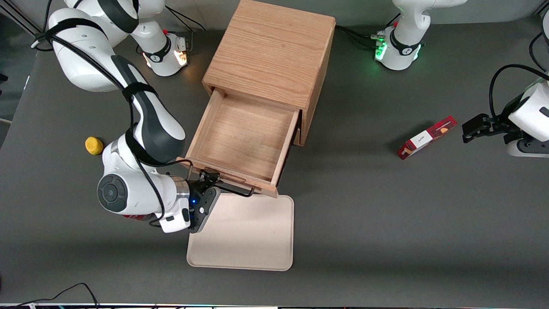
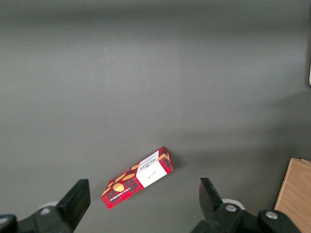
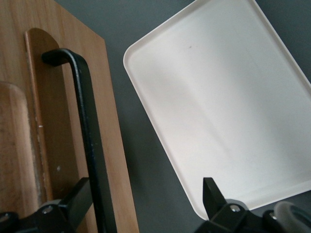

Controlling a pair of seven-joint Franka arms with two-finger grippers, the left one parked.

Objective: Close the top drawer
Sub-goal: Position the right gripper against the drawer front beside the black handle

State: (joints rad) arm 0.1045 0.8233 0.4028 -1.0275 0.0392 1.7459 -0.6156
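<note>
The right arm reaches down from its base and bends at the elbow, its wrist turned so the gripper (image 1: 213, 181) points nearly straight down at the drawer handle. Its two fingers (image 3: 217, 196) stand apart (a wide gap shows in the wrist view), gripping nothing.

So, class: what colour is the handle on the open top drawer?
Black; the handle shows best in the right wrist view, on the top drawer, with the gripper at it.

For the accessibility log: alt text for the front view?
The top drawer stands pulled fully out of the wooden cabinet, empty. The gripper, jaws open, sits at its black handle, above a cream tray.
</note>
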